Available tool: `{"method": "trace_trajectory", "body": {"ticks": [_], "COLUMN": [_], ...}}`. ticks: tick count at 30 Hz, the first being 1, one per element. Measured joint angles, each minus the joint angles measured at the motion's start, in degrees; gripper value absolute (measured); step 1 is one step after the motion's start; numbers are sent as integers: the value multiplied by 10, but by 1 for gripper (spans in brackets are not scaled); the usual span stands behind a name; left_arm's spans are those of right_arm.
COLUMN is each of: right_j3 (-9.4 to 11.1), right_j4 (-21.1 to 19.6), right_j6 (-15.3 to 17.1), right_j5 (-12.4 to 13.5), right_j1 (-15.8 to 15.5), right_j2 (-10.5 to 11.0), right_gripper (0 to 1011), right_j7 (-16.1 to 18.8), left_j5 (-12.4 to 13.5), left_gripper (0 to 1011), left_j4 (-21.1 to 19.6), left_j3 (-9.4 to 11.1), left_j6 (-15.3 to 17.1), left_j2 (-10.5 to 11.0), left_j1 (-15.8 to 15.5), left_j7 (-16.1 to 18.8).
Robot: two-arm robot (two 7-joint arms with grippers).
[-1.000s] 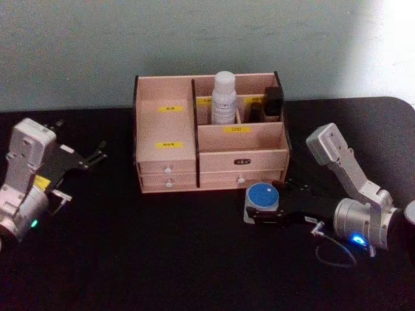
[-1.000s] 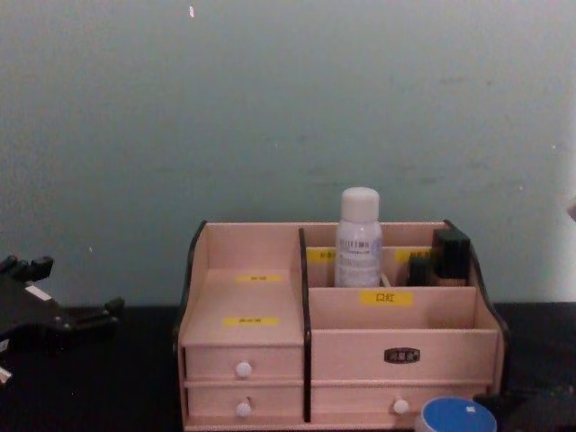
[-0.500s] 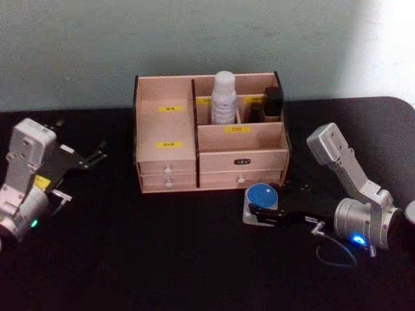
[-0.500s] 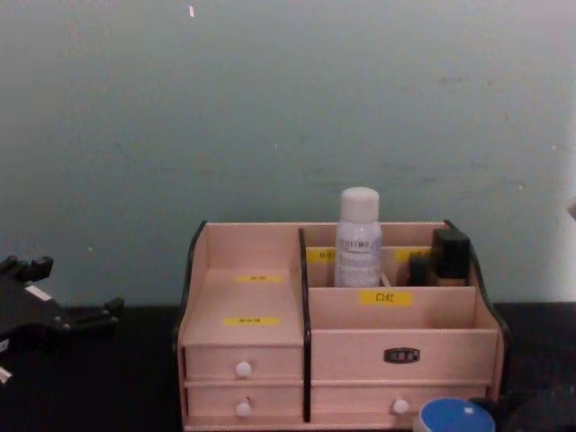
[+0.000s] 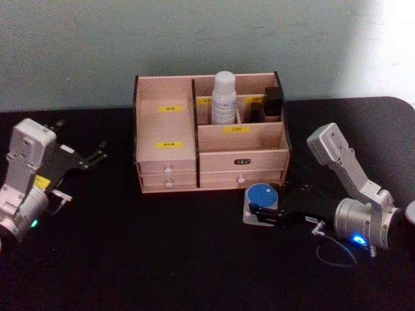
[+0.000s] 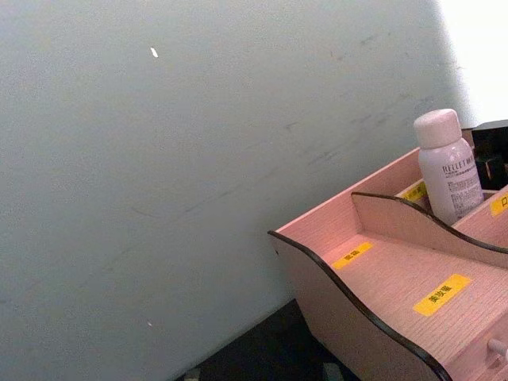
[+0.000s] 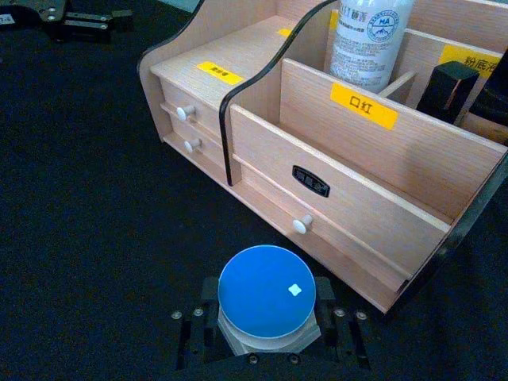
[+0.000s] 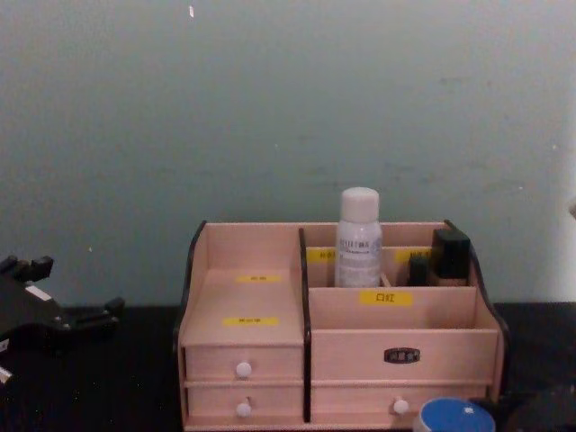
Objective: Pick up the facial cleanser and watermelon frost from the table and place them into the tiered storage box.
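Observation:
The tiered storage box (image 5: 165, 155) stands at the back middle of the black table, pale wood with yellow labels and white-knobbed drawers. A white bottle, the facial cleanser (image 5: 224, 98), stands upright in a rear compartment, also seen as the bottle (image 7: 369, 32) past the box wall (image 7: 357, 182). The watermelon frost (image 5: 262, 195) is a small white pot with a round blue lid, on the table just in front of the box's right drawers. My right gripper (image 5: 262, 210) holds it low, one finger (image 7: 208, 317) against each side of the pot (image 7: 266, 294). My left gripper (image 5: 96, 153) is parked open at the far left.
Dark cosmetic items (image 5: 272, 102) fill the box's rear right compartment. The box's stepped left tiers (image 6: 381, 278) and the front right compartment (image 8: 396, 310) hold nothing. A grey-green wall rises close behind the box. Bare black table lies in front and to the left.

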Motion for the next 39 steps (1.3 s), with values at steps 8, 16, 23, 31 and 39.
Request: {"method": "trace_trajectory", "body": {"ticks": [8,16,23,31,39], "right_j3": [9,18,17,0,-31], "right_j4": [-16,-54,-63,-37,18], "right_j6": [-5,-13,-20,-30,-32], "right_j5": [16,32,36,27,14], "right_j1": [-6,-9,16,70,138], "right_j2": [7,23,22,-1,-42], "right_gripper": [723,723,723,723,723], "right_j7": [10,18,20,23,34], "left_j5": [0,0,0,0,0], "left_gripper": [1001,1001,1001,1001,1001], "left_j4": [0,0,0,0,0], "left_j3": [0,0,0,0,0], "left_j6": [0,0,0,0,0], "left_j2": [0,0,0,0,0], "left_j1": [0,0,0,0,0], "left_j7": [0,0,0,0,0]}}
